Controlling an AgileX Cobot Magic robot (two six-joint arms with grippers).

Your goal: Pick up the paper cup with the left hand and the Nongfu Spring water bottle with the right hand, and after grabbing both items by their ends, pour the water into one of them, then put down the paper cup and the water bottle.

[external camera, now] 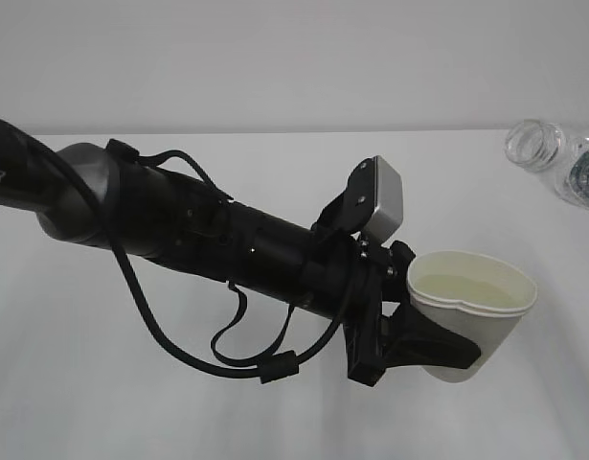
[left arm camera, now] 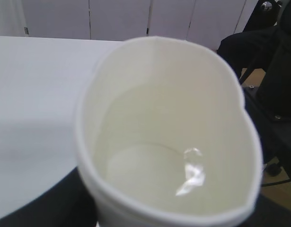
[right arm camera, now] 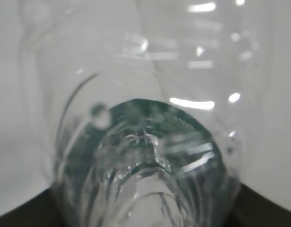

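The left hand [external camera: 423,335] is clamped on the paper cup [external camera: 471,311] holding water [external camera: 466,292]; the right hand grips the Nongfu Spring water bottle [external camera: 557,158].

Overall light: we see bright, even, diffuse light in all three views, with the white tabletop [external camera: 179,402] close to washed out.
Shadows: we find only a soft grey shade on the table in the left wrist view.
Glare: we note a bright glint on the clear water [left arm camera: 190,172] inside the small white tapered paper cup [left arm camera: 169,137], and streaks of white reflection across the clear ribbed plastic bottle with its dark green label [right arm camera: 150,142].
Focus: we see the cup's near rim soft, and the bottle blurred throughout at close range.
Exterior view: we find it fairly sharp, with the black arm [external camera: 208,230] dark and short on detail.
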